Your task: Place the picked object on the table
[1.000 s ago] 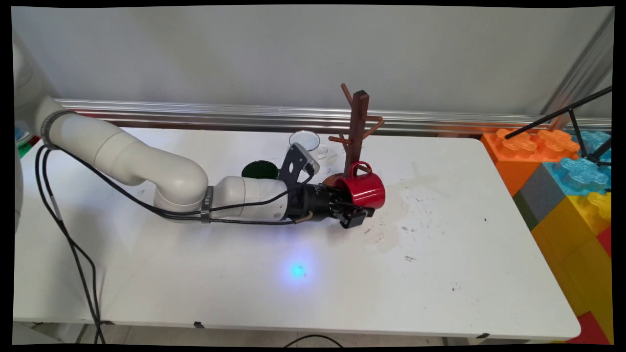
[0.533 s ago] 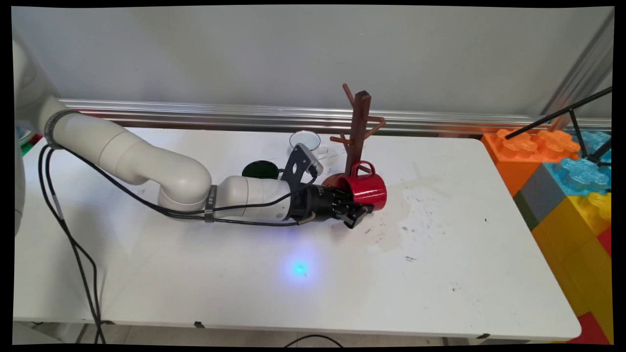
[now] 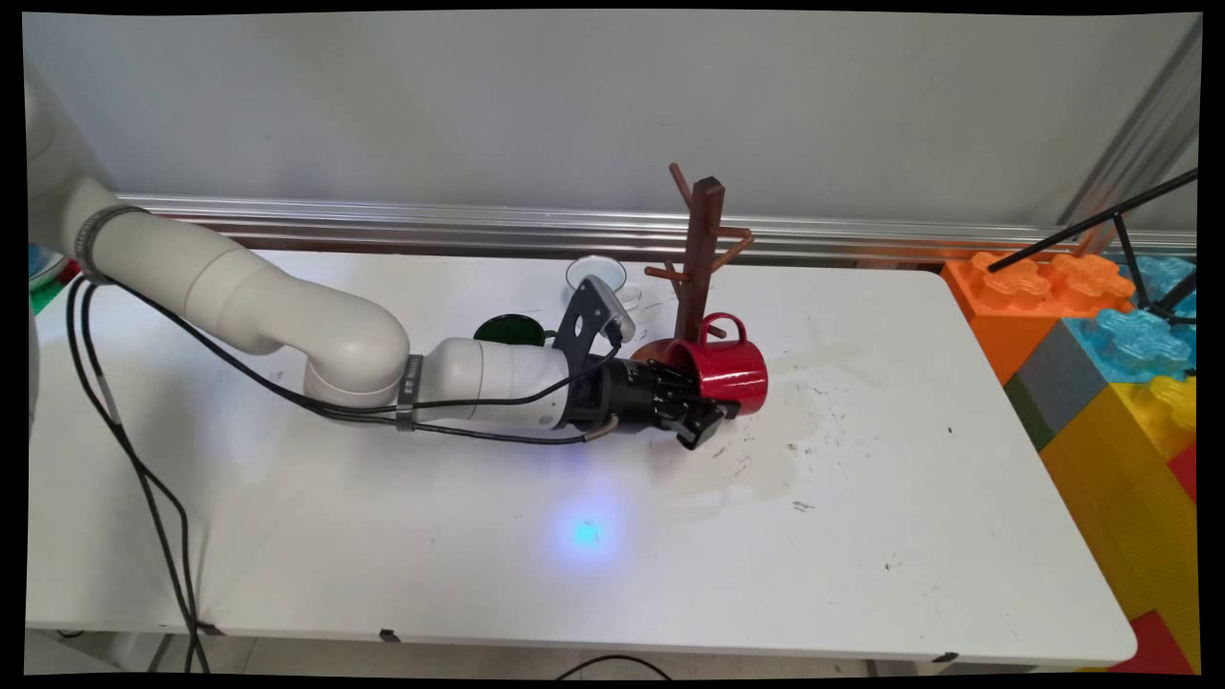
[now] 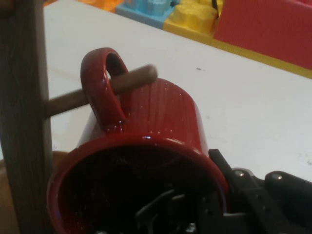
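Since a second ago, the red mug (image 3: 723, 368) has travelled a little to the right and slightly up, carried by the gripper (image 3: 703, 421), and its handle now sits around a lower peg of the wooden mug tree (image 3: 701, 258).

Reaching in low from the left, just above the white table (image 3: 861, 498), the white arm ends in a black gripper whose jaws are clamped on the mug's rim, one finger inside the mouth and one outside. The mug lies on its side, mouth toward the gripper and handle on top.

From the hand camera, the mug (image 4: 146, 146) fills the lower middle, and a wooden peg (image 4: 117, 85) passes through the loop of its handle. The tree's post (image 4: 24, 112) stands upright at the left edge.

Behind the arm on the table are a dark green cup (image 3: 512, 330) and a white cup (image 3: 598, 276), both near the tree. Large coloured toy bricks (image 3: 1101, 354) are stacked past the table's right end.
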You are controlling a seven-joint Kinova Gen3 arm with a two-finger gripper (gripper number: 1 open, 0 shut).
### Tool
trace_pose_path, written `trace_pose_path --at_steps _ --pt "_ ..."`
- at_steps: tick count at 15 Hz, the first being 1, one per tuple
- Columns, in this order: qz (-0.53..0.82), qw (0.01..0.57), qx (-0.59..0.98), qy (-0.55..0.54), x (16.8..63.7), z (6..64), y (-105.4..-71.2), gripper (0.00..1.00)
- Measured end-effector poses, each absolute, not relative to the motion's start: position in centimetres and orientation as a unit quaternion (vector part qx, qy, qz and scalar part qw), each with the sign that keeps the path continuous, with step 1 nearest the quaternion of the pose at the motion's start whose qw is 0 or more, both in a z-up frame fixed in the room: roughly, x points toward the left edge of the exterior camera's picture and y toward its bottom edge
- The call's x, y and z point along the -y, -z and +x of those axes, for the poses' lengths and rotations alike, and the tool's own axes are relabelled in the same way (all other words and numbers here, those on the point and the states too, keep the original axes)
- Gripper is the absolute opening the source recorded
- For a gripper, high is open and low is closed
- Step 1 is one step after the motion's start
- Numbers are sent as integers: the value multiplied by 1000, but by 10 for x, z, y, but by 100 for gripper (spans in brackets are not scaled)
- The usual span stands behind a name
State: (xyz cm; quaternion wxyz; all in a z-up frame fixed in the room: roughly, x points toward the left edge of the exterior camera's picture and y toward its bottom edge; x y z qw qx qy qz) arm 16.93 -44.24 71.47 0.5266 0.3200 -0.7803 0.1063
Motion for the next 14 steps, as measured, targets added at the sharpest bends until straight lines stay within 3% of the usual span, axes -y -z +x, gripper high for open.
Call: trace_pose_path --at_steps 14 --pt "291 541 784 -88 414 188 -777 0"
